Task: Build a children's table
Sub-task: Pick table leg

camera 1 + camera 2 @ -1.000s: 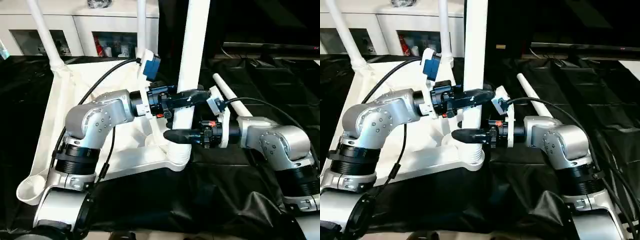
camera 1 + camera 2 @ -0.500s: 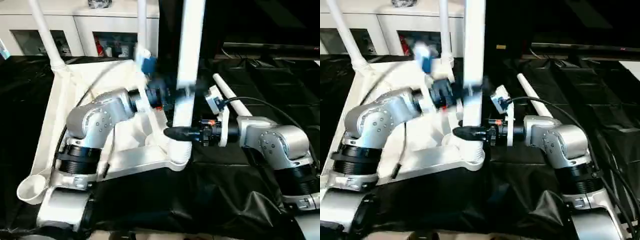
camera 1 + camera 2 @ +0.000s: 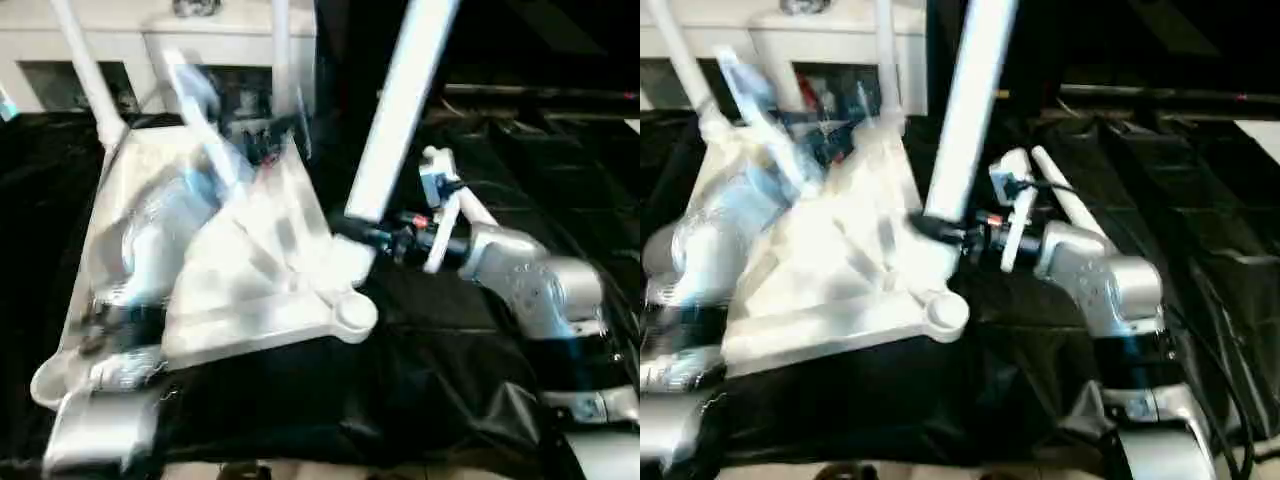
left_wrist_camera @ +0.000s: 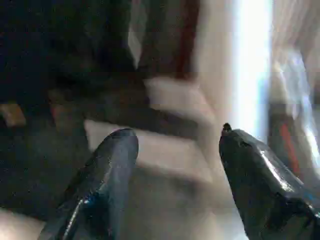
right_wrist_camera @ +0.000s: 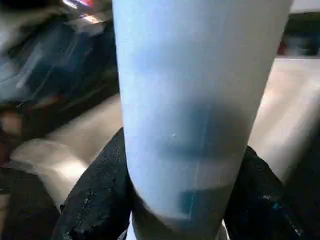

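The right gripper clamps its jaws around the tilted leg, whose foot hangs just above the corner socket of the table top. The left gripper stands open, empty. Held single-handed, the leg could swing and miss the socket.

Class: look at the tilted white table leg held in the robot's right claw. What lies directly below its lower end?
The leg hangs tilted in the right claw. Below its end sit the tabletop's round corner socket and black cloth. The claw grips just above the leg's tip.
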### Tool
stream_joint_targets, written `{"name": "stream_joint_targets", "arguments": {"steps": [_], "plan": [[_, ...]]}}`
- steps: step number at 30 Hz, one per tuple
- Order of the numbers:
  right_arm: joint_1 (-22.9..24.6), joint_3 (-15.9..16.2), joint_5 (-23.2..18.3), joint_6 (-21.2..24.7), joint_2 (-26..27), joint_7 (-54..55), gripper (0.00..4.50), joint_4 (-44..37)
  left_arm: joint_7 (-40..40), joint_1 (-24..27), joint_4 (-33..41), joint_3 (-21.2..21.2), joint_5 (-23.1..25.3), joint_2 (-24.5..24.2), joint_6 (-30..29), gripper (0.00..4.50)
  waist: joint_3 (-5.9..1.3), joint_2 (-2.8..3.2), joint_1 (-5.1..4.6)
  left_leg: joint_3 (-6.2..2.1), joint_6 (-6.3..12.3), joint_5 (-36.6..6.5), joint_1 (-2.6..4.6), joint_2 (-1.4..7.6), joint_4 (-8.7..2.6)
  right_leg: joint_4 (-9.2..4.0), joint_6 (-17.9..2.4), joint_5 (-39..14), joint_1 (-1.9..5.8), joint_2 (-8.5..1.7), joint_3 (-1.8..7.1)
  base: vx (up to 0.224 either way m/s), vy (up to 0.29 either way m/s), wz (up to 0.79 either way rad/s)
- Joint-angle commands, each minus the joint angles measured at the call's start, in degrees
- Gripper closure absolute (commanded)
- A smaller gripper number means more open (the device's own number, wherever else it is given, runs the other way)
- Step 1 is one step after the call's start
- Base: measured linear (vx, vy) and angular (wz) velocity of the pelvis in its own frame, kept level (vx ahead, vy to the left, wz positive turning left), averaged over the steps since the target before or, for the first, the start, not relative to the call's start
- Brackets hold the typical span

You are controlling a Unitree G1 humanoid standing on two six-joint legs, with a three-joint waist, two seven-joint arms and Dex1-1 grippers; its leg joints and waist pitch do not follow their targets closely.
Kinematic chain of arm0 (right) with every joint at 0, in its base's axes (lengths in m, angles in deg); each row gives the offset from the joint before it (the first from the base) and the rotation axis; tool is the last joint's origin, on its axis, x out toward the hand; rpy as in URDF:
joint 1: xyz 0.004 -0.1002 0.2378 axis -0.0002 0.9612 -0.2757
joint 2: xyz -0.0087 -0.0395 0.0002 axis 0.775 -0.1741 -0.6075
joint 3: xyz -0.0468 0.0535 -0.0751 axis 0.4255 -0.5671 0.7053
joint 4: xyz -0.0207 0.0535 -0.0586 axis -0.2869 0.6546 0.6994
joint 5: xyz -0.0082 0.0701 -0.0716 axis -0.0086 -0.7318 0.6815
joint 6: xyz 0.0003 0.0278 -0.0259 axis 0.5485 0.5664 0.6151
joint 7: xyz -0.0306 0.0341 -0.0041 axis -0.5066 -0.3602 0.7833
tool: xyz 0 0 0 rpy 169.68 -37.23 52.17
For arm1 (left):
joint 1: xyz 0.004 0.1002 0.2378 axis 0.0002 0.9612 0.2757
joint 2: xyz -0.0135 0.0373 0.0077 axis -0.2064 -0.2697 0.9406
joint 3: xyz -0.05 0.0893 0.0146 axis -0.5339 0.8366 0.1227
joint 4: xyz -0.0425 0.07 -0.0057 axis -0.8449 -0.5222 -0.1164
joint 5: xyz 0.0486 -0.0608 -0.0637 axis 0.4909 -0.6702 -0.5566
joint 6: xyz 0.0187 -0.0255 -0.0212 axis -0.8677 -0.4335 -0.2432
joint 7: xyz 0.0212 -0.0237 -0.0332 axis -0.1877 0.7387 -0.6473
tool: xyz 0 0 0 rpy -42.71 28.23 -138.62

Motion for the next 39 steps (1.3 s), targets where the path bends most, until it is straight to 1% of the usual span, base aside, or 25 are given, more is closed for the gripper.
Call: {"name": "stream_joint_targets", "arguments": {"steps": [1, 2, 3, 4, 6, 7, 8, 9, 10, 11, 12, 13, 14, 15, 16, 17, 21, 22, 25, 28, 30, 33, 36, 37, 39], "plan": [[0.7, 0.6, 3.5, -3.1, 0.3, 3.5, 2.59, 1.8, 4.1, 1.1, 2.8, 3.1, 1.4, -2.3, -0.1, 1.47, -4.58, 0.51, -0.27, -0.82, -3.26, -11.8, 2.09, 1.68, -3.95, -3.90, -8.4, -13.5, 2.22, -3.33, 2.55, 0.000, 0.000, 0.00], [0.9, 0.8, 4.5, -3.9, 0.5, 5.2, 2.59, 2.4, 5.8, 2.4, 4.1, 4.2, 0.6, -4.1, -1.0, 1.47, -4.44, 0.56, -0.42, -0.75, -3.29, -12.4, 1.79, 1.53, -4.13, -3.83, -9.2, -13.0, 2.42, -3.15, 2.50, 0.000, 0.000, 0.00], [1.1, 0.8, 5.1, -4.4, 0.6, 6.1, 2.59, 2.7, 6.9, 3.2, 4.8, 5.0, 0.4, -5.1, -1.4, 1.47, -4.42, 0.58, -0.38, -0.81, -3.53, -13.3, 1.87, 1.57, -4.13, -3.76, -9.4, -13.5, 2.37, -3.22, 2.48, 0.000, 0.000, 0.00], [1.3, 0.8, 5.5, -4.7, 0.9, 7.2, 2.59, 3.0, 7.9, 3.9, 5.5, 6.1, 0.8, -6.4, -1.4, 1.47, -4.37, 0.13, -0.55, -0.89, -3.46, -13.8, 1.66, 1.57, -4.33, -3.79, -9.4, -14.1, 2.66, -3.28, 2.45, 0.000, 0.000, 0.00], [2.1, 1.1, 6.7, -5.8, 1.4, 9.3, 2.59, 3.3, 9.6, 5.6, 6.3, 9.3, 3.5, -8.9, 0.3, 1.47, -4.17, 0.30, -0.55, -0.92, -3.35, -14.9, 1.83, 1.58, -4.35, -3.95, -9.0, -15.7, 2.39, -3.33, 2.56, 0.000, 0.000, 0.00], [2.6, 1.1, 7.4, -6.9, 2.0, 10.6, 2.59, 3.5, 10.5, 6.5, 6.6, 11.2, 5.3, -10.1, 0.7, 1.47, -3.98, 0.35, -0.86, -0.94, -3.41, -16.0, 1.70, 1.48, -4.46, -4.10, -8.4, -17.7, 2.48, -3.32, 2.60, 0.000, 0.000, 0.00], [2.8, 1.2, 7.7, -7.3, 2.2, 11.0, 2.59, 3.6, 10.9, 6.8, 6.6, 11.9, 5.9, -10.4, 0.3, 1.47, -3.99, 0.68, -0.95, -0.97, -3.72, -16.9, 2.01, 1.52, -4.46, -4.20, -7.9, -18.8, 2.23, -3.34, 2.67, 0.000, 0.000, 0.00], [2.9, 1.2, 8.0, -7.6, 2.5, 11.3, 2.59, 3.8, 10.8, 7.1, 6.5, 12.4, 6.4, -10.5, 0.0, 1.47, -4.00, 0.56, -1.15, -0.98, -3.78, -16.9, 1.85, 1.51, -4.51, -4.26, -7.9, -18.8, 2.37, -3.36, 2.70, 0.000, 0.000, 0.00], [3.1, 1.3, 8.5, -8.1, 2.8, 11.8, 2.59, 4.0, 10.6, 7.4, 6.4, 13.2, 7.4, -10.8, -0.4, 1.47, -3.99, 0.60, -1.19, -0.96, -3.94, -17.3, 2.01, 1.56, -4.50, -4.41, -7.8, -19.2, 2.17, -3.33, 2.74, 0.000, 0.000, 0.00], [3.4, 1.2, 9.0, -8.4, 3.2, 12.4, 2.59, 4.3, 10.8, 7.7, 6.1, 14.4, 8.4, -11.2, -1.4, 1.73, -4.01, 0.56, -1.39, -1.07, -3.96, -17.4, 1.81, 1.49, -4.57, -4.30, -7.8, -19.2, 2.44, -3.30, 2.69, 0.000, 0.000, 0.00], [3.5, 1.2, 9.2, -8.7, 3.5, 12.8, 2.59, 4.4, 11.1, 8.0, 6.2, 15.3, 9.0, -11.7, -2.3, 1.80, -4.06, 1.00, -1.37, -1.11, -4.08, -17.6, 1.96, 1.52, -4.58, -4.32, -7.8, -19.2, 2.32, -3.32, 2.69, 0.000, 0.000, 0.00], [3.6, 1.0, 9.7, -9.0, 3.9, 13.7, 2.59, 4.6, 10.8, 8.4, 6.5, 16.1, 9.6, -12.2, -3.2, 1.84, -4.01, 0.77, -1.67, -1.10, -4.11, -18.1, 1.94, 1.46, -4.57, -4.33, -8.0, -19.2, 2.27, -3.21, 2.65, 0.000, 0.000, 0.00], [3.6, 1.0, 9.8, -9.1, 4.0, 14.0, 2.59, 4.7, 10.2, 8.5, 6.6, 16.3, 9.9, -12.2, -3.6, 1.84, -4.00, 0.79, -1.69, -1.07, -4.07, -18.3, 2.00, 1.45, -4.53, -4.37, -8.1, -19.4, 2.24, -3.22, 2.68, 0.000, 0.000, 0.00], [3.7, 1.0, 10.0, -9.4, 4.2, 14.3, 2.59, 4.8, 8.2, 8.4, 6.2, 16.7, 10.9, -12.2, -4.3, 2.08, -3.99, 0.85, -1.75, -1.11, -4.12, -18.3, 1.93, 1.43, -4.53, -4.38, -8.2, -19.3, 2.32, -3.20, 2.68, 0.000, 0.000, 0.00], [3.7, 1.0, 10.0, -9.4, 4.2, 14.3, 2.59, 4.8, 8.2, 8.4, 6.2, 16.7, 10.9, -12.2, -4.3, 2.20, -4.03, 0.86, -1.76, -1.08, -4.08, -18.4, 1.98, 1.43, -4.49, -4.37, -8.3, -19.2, 2.32, -3.18, 2.67, 0.000, 0.000, 0.00], [3.7, 1.1, 10.0, -9.7, 4.2, 14.5, 2.59, 4.8, 7.5, 8.3, 6.0, 16.9, 11.4, -12.2, -4.4, 2.26, -4.02, 0.93, -1.76, -1.07, -3.96, -18.6, 2.08, 1.44, -4.45, -4.45, -8.3, -19.3, 2.23, -3.17, 2.68, 0.000, 0.000, 0.00], [4.0, 1.3, 10.6, -10.1, 4.7, 15.2, 2.59, 4.6, 7.1, 9.0, 6.7, 18.1, 13.4, -12.7, -5.4, 2.41, -4.01, 0.91, -1.79, -1.10, -3.76, -18.4, 2.00, 1.40, -4.46, -4.43, -8.2, -19.3, 2.22, -3.11, 2.66, 0.000, 0.000, 0.00], [4.1, 1.6, 10.8, -10.1, 4.8, 14.9, 2.59, 4.5, 6.4, 9.1, 6.6, 18.7, 14.7, -13.0, -5.7, 2.64, -4.03, 0.89, -1.78, -1.14, -3.68, -18.5, 2.02, 1.43, -4.49, -4.45, -8.2, -19.4, 2.24, -3.09, 2.64, 0.000, 0.000, 0.00], [4.1, 1.6, 11.0, -10.2, 5.0, 14.9, 2.59, 4.5, 6.1, 9.0, 6.4, 18.9, 15.4, -13.1, -5.7, 2.70, -4.07, 0.95, -1.74, -1.09, -3.53, -17.8, 2.00, 1.44, -4.43, -4.35, -8.6, -18.0, 2.24, -3.10, 2.69, 0.000, 0.000, 0.00], [4.1, 1.8, 11.1, -10.3, 5.1, 14.8, 2.59, 4.5, 6.0, 9.1, 6.4, 19.1, 16.0, -13.6, -5.8, 3.10, -4.10, 0.94, -1.78, -1.11, -3.49, -17.8, 1.96, 1.41, -4.42, -4.26, -8.9, -17.4, 2.29, -3.05, 2.66, 0.000, 0.000, 0.00], [4.1, 1.9, 11.2, -10.4, 5.0, 14.8, 2.59, 4.6, 5.8, 9.1, 6.4, 19.2, 16.1, -13.6, -5.8, 3.13, -4.11, 0.98, -1.76, -1.08, -3.48, -17.7, 1.99, 1.44, -4.43, -4.20, -9.0, -17.0, 2.27, -3.04, 2.67, 0.000, 0.000, 0.00], [4.1, 2.0, 11.2, -10.6, 5.0, 14.8, 2.59, 4.7, 5.7, 9.2, 6.3, 19.6, 16.9, -13.7, -5.7, 3.49, -4.12, 1.00, -1.74, -1.08, -3.54, -17.7, 1.97, 1.43, -4.42, -4.15, -9.2, -16.6, 2.32, -3.08, 2.67, 0.000, 0.000, 0.00], [4.0, 1.9, 11.4, -10.6, 5.1, 14.7, 2.60, 4.7, 6.0, 9.5, 6.6, 20.4, 18.0, -14.1, -5.4, 3.75, -4.09, 0.90, -1.75, -1.05, -3.33, -17.5, 1.93, 1.41, -4.42, -4.17, -9.1, -16.5, 2.32, -3.05, 2.71, 0.000, 0.000, 0.00], [4.0, 1.9, 11.4, -10.7, 5.1, 14.7, 2.60, 4.7, 6.2, 9.7, 6.8, 20.5, 18.1, -14.1, -5.5, 3.75, -4.09, 0.96, -1.73, -1.05, -3.37, -17.6, 1.97, 1.43, -4.41, -4.21, -9.1, -16.8, 2.30, -3.12, 2.72, 0.000, 0.000, 0.00], [4.0, 1.9, 11.4, -10.6, 5.1, 14.6, 2.60, 4.7, 6.4, 9.9, 7.1, 20.4, 17.9, -14.0, -5.7, 3.97, -4.08, 0.91, -1.74, -1.05, -3.39, -17.6, 1.93, 1.42, -4.42, -4.23, -9.1, -17.2, 2.30, -3.12, 2.72, 0.000, 0.000, 0.00]]}}
